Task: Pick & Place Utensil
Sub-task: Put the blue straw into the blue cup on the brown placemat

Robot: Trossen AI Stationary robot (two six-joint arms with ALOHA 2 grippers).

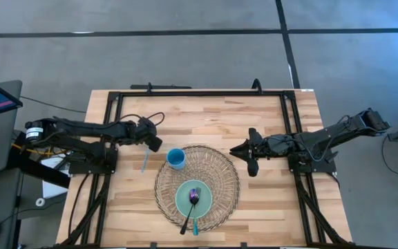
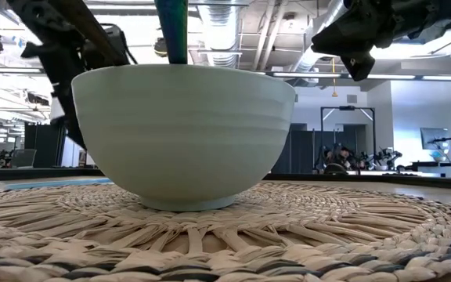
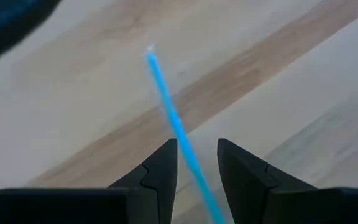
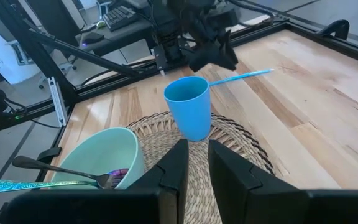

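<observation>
Your left hand [image 1: 152,142] is hanging over the wooden worktop [image 1: 268,200], just beside the blue cup [image 1: 175,158] and near the top-left edge of the woven mat [image 1: 220,166]. In the left wrist view its two fingers [image 3: 163,171] are standing a little apart, with the thin blue utensil [image 3: 173,121] running between them. You cannot tell from the pictures if the fingers are already pressing on it. The utensil is lying on the worktop to the left of the cup, off the mat; the right wrist view is showing it sticking out from behind the cup [image 4: 189,106].

The cup is standing upright on the upper-left part of the mat. The pale green bowl [image 1: 193,198] is sitting on the lower middle of the mat, and two other utensils are leaning in it: a dark spoon [image 1: 190,207] and a teal-handled one [image 4: 39,185].

Your right hand [image 1: 244,153] is waiting at the right edge of the mat, with its fingers [image 4: 174,163] close together and nothing between them.
</observation>
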